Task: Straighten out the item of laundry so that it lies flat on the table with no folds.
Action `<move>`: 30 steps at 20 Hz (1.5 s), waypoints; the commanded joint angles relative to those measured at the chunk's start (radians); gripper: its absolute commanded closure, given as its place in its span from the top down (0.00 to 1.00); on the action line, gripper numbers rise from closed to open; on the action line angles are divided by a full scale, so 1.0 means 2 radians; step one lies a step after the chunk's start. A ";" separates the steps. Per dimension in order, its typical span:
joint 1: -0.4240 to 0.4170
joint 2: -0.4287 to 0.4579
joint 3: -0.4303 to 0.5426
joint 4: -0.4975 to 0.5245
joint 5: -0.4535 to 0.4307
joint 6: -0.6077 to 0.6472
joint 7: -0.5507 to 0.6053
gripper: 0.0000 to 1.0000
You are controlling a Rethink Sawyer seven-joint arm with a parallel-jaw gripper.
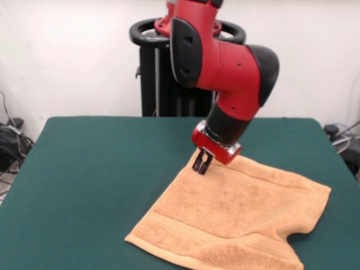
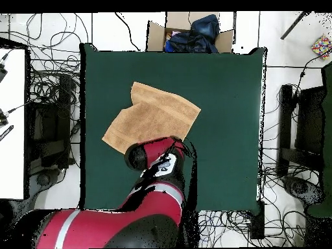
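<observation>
We see the towel [image 1: 236, 216] lying on the green table [image 1: 101, 174], spread toward the near edge in the front view and on that view's right half. It isn't flat: along its near right side a notch cuts in where a corner looks folded or bunched. In the overhead view the towel [image 2: 152, 120] sits near the middle of the table [image 2: 227, 97], with one corner doubled over toward the far edge from the robot. The arm [image 1: 225, 73] leans down over the table, and the gripper [image 1: 201, 165] is at the towel's corner nearest the robot, its tips on or just above the cloth. We see the fingers close together; whether they pinch the cloth we cannot tell.
</observation>
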 commanded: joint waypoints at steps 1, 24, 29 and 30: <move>0.008 0.086 -0.006 0.044 0.028 -0.049 0.115 0.00; 0.009 0.045 -0.048 0.134 0.054 -0.077 0.054 0.00; 0.010 0.038 -0.060 0.131 0.047 -0.068 0.041 0.00; 0.010 0.038 -0.062 0.130 0.047 -0.067 0.039 0.00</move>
